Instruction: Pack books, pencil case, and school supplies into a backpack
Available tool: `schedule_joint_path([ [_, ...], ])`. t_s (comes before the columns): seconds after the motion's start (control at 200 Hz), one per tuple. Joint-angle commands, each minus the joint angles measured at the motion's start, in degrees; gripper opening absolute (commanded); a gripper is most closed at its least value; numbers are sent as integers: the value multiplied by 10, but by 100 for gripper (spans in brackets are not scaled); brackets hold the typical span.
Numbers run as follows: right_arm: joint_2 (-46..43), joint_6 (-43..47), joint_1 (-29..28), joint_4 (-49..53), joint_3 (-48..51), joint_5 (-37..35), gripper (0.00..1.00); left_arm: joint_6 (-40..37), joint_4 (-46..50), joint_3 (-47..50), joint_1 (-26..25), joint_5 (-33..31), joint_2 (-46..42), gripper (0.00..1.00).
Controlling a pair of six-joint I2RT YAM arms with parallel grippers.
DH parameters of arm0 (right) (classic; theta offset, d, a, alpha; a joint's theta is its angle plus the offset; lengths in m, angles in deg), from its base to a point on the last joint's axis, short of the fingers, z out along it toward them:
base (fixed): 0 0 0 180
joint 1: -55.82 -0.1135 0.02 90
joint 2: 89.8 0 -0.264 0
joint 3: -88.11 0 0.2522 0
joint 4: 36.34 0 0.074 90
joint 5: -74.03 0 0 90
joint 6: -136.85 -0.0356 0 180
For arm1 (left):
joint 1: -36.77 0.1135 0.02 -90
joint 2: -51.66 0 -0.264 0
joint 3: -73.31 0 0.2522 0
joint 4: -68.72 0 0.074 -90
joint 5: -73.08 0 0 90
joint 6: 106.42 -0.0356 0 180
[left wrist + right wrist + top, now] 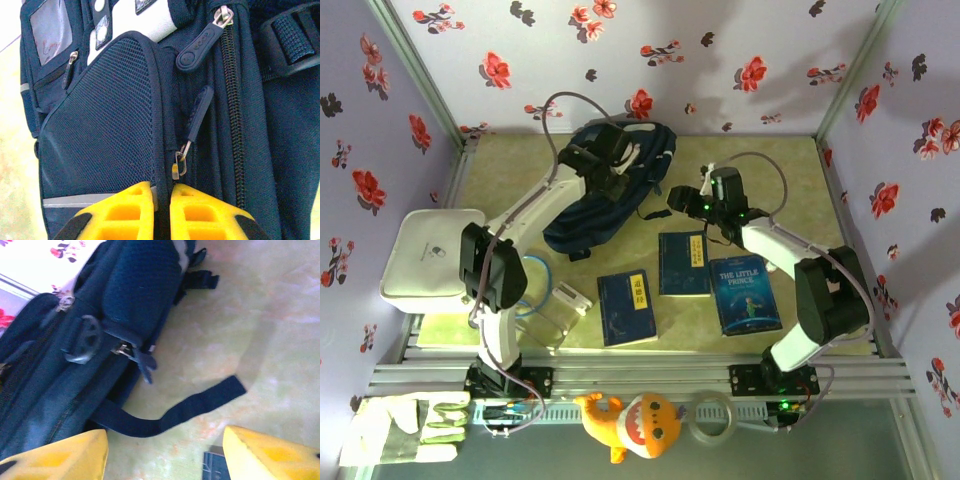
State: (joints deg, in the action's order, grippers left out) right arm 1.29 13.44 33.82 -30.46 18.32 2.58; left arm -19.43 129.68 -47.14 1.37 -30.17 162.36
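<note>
Yellow-green table [770,170], lilac floral walls [720,60]. Far-centre: backpack [610,195]; nearer, three books [684,263] lying flat. Noted left gripper [162,192] pinching backpack pocket seam; right gripper [165,440] spread above strap [200,405].

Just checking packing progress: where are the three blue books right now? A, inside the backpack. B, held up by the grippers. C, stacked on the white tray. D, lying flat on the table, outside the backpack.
D: all three books lie flat and apart on the table, on the near side of the backpack.
</note>
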Motion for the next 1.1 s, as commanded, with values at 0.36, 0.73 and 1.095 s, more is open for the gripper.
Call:
schedule_joint_path([
  [0.36,85,38,1,-110,-53,109,27,43,-27,-60,8,50,-57,0],
  [0.73,101,60,3,-96,-84,55,31,15,-16,-58,8,90,-85,0],
  [1.095,87,84,7,-81,-86,67,40,-5,-13,-39,8,95,-105,0],
])
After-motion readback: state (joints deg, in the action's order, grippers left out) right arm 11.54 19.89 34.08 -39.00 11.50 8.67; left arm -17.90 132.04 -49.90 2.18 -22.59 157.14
